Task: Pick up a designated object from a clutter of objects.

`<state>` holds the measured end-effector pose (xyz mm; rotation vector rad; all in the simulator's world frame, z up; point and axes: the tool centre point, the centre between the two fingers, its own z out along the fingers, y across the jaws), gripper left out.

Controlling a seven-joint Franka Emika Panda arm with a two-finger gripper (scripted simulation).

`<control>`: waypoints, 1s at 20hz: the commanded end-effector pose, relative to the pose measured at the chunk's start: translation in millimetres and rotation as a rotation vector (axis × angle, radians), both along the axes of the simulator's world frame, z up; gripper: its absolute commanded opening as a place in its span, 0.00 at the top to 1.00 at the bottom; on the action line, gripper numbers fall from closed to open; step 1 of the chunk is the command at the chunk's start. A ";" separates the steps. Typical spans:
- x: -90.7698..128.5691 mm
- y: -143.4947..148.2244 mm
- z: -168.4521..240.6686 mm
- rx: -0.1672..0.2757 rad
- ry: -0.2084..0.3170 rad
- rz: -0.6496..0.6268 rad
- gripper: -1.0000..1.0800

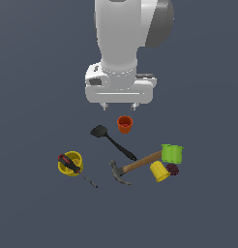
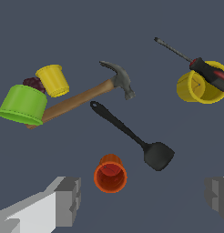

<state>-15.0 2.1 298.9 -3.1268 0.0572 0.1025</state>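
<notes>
The claw (image 1: pixel 120 105) hangs high above the tabletop (image 1: pixel 34 213) with its fingers (image 2: pixel 63 200) spread wide apart and nothing between them; almost straight beneath it stands a small orange cup (image 1: pixel 125 124). The screwdriver (image 1: pixel 74 168) it wants lies well off to the exterior view's left and nearer the camera, its thick black-and-red handle propped across the rim of a yellow cup (image 1: pixel 71 163) and its thin dark shaft running down and away to the tabletop towards the exterior view's right. So the long axis is slanted, handle end raised. The black spatula (image 1: pixel 111 140) lies between claw and target, and the wooden-handled hammer (image 1: pixel 135 167) off to the other side. I'd judge the arm must travel across, then turn the fingers square to that slanted handle.
</notes>
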 end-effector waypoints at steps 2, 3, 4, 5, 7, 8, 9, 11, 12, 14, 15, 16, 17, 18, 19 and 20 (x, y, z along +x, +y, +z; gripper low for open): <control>0.1 0.1 0.0 0.001 0.000 0.000 0.04; 0.5 0.6 -0.2 0.002 -0.001 0.001 0.04; 1.0 1.3 -0.3 0.005 -0.002 0.003 0.04; 1.8 2.3 -0.6 0.009 -0.004 0.005 0.04; 3.4 4.8 -1.1 0.018 -0.008 0.010 0.04; 3.9 5.8 -1.2 0.022 -0.010 0.011 0.04; 4.2 6.6 -1.2 0.024 -0.011 0.011 0.04; 4.1 7.3 -1.2 0.026 -0.012 0.010 0.04; 4.1 7.2 -1.2 0.025 -0.012 0.010 0.04; 4.6 6.4 -1.4 0.024 -0.011 0.013 0.04; 5.1 6.0 -1.7 0.024 -0.012 0.016 0.04; 5.9 5.5 -2.1 0.024 -0.012 0.020 0.04; 6.9 4.9 -2.6 0.025 -0.013 0.025 0.04; 8.1 4.0 -3.3 0.025 -0.013 0.031 0.04; 9.5 3.1 -4.0 0.025 -0.014 0.038 0.04; 11.1 1.9 -4.9 0.025 -0.014 0.046 0.04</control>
